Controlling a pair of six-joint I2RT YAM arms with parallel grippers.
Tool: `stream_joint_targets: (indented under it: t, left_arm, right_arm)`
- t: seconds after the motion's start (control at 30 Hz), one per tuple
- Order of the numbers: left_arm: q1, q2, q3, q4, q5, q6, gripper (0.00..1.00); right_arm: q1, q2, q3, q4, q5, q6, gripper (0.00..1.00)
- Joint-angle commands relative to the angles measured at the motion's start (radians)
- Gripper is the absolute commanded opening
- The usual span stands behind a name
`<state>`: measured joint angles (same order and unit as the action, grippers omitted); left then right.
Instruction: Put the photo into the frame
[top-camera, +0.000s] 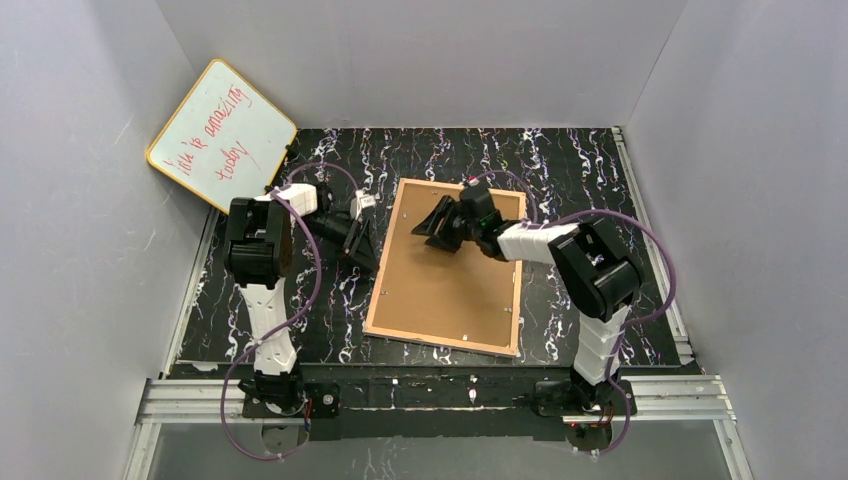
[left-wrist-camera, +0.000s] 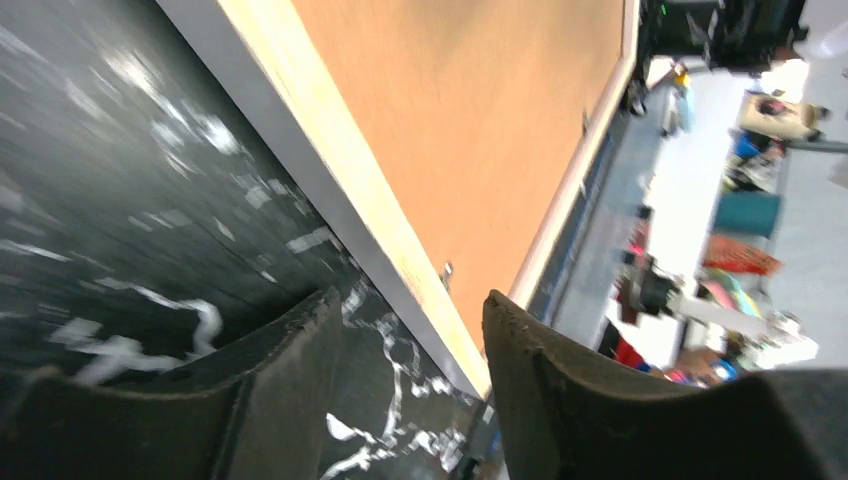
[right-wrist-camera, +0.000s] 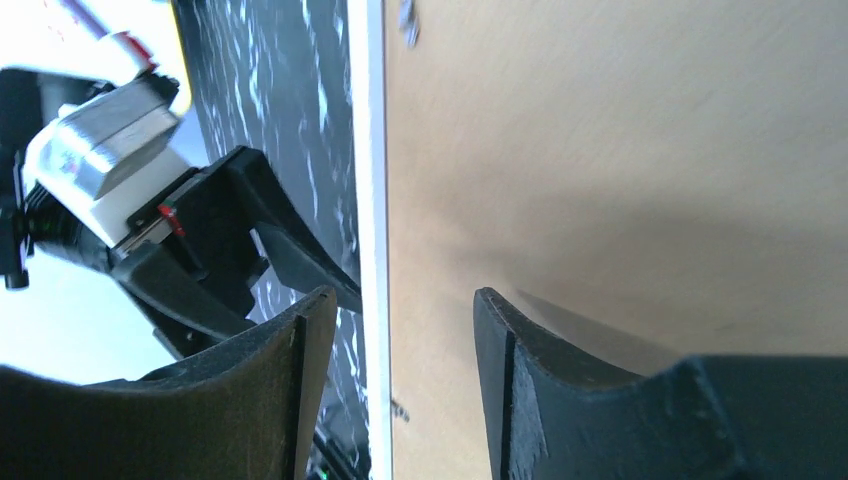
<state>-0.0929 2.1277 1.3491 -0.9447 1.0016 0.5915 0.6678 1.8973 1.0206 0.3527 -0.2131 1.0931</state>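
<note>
Nearest your arms' bases, the frame (top-camera: 440, 339) lay flat on the black marbled table (top-camera: 590, 170). It was face down, tan wood back up, with the brown backing board (top-camera: 450, 285) sitting inside its rim. It sat about mid-table, turned a little out of square, its near edge close to the table's front.

Farther in, you had the left gripper (top-camera: 362, 242) low at the frame's left side, along the far half of that edge. Its fingers stood spread with nothing between them. Through the gap, your left wrist camera showed the table and the pale wood back of the frame (left-wrist-camera: 340, 160). Whether a fingertip touched the rim could not be told.

You had the right gripper (top-camera: 432, 228) over the far part of the backing board, pointing left toward the other gripper. Its fingers were spread too and pinched nothing. Between them, your right wrist camera showed the white edge of the frame (right-wrist-camera: 367, 150) with the board beside it.

Farthest off, the yellow-rimmed whiteboard (top-camera: 222, 135) with red writing leaned in the far left corner, well apart from the frame.
</note>
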Motion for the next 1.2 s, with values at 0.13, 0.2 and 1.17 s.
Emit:
stream_joint_targets:
  t: [0.13, 0.2, 1.17]
  left_arm:
    - [0.002, 0.095, 0.211, 0.194, -0.027, -0.238, 0.51]
    - [0.002, 0.128, 0.242, 0.216, -0.044, -0.272, 0.49]
    - [-0.042, 0.184, 0.215, 0.271, -0.068, -0.295, 0.12]
  right_arm:
    - [-0.101, 0.067, 0.180, -0.100, -0.049, -0.111, 0.62]
    - [-0.104, 0.110, 0.231, -0.121, -0.047, -0.128, 0.62]
    - [-0.073, 0.430, 0.622, -0.243, -0.134, -0.185, 0.55]
